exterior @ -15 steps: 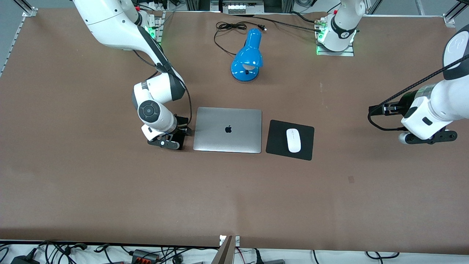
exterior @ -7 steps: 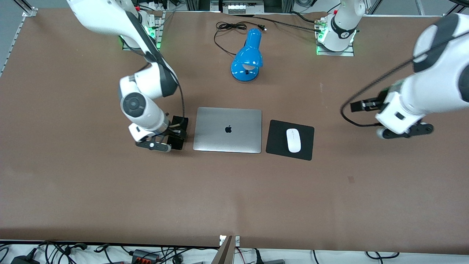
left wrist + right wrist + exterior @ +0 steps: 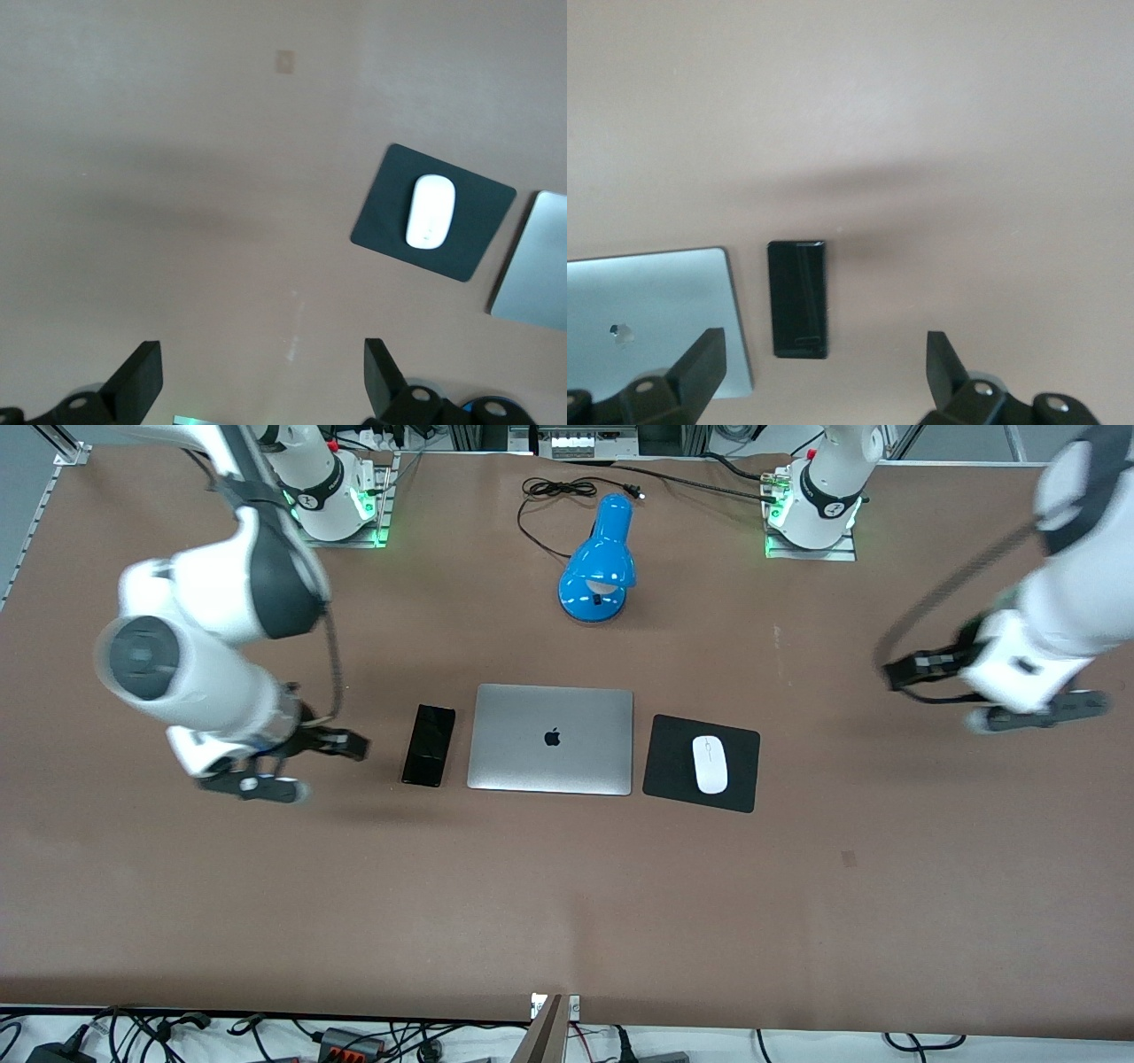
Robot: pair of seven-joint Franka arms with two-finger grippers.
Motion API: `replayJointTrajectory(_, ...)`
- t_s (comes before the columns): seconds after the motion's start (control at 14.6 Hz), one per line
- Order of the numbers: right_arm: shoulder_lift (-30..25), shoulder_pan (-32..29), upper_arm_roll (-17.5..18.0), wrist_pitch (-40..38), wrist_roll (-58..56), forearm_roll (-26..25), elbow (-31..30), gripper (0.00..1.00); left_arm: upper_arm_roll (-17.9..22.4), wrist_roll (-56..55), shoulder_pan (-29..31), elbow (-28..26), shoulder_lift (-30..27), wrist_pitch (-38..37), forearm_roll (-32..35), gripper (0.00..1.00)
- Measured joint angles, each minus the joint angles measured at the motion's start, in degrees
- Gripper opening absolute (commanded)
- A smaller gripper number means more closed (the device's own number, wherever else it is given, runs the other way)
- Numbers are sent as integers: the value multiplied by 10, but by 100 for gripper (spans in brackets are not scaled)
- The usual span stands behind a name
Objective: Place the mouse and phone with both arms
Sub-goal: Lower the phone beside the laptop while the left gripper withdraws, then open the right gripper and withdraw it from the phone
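Phone (image 3: pixel 429 746) down flat on the brown table (image 3: pixel 567 886), just beside the closed silver laptop (image 3: pixel 551 739) on the side toward the right arm's end: slim, black, glossy, a faint sheen across its face in the right wrist view (image 3: pixel 799 298). Mouse (image 3: pixel 710 763) resting on the black mouse pad (image 3: pixel 673 766), white, oval, thin grey line along its front; seen again in the left wrist view (image 3: pixel 431 211). Right gripper (image 3: pixel 266 779) up over bare table toward the right arm's end, fingers (image 3: pixel 700 363) spread wide, gripping nothing. Left gripper (image 3: pixel 1032 713) over bare table toward the left arm's end, fingers (image 3: pixel 142 381) parted wide, nothing between them. Blue desk lamp (image 3: pixel 599 562) lying farther from the front camera than the laptop.
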Motion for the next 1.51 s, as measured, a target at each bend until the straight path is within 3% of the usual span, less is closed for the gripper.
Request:
replayJointTrajectory(0.34,-15,-70,-5,-89,-124,0,76,100,-13,4,2,-45,-39,24,-4,100)
replayJointTrajectory(0.55,-23,-97,-43,-111,-219,0,106,100,-13,4,2,-53,-47,44,-4,100)
replayJointTrajectory(1.03,-63,-126,-48,-118,-242,-7,110,100,-9,11,22,-57,-47,75,-4,100)
replayJointTrajectory(1.17,-74,-126,-45,-108,-242,-11,89,100,-12,11,20,-57,-47,75,-4,100)
replayJointTrajectory(1.3,-106,-126,-45,-68,-252,-13,29,100,-7,12,9,-57,-49,69,-4,100)
replayJointTrajectory(1.37,-128,-126,-45,-49,-260,-14,-8,100,13,12,-13,-57,-52,65,-4,100)
replayJointTrajectory(1.51,-175,-126,-45,-31,-265,-14,-77,100,93,12,-93,-57,-56,61,-4,100)
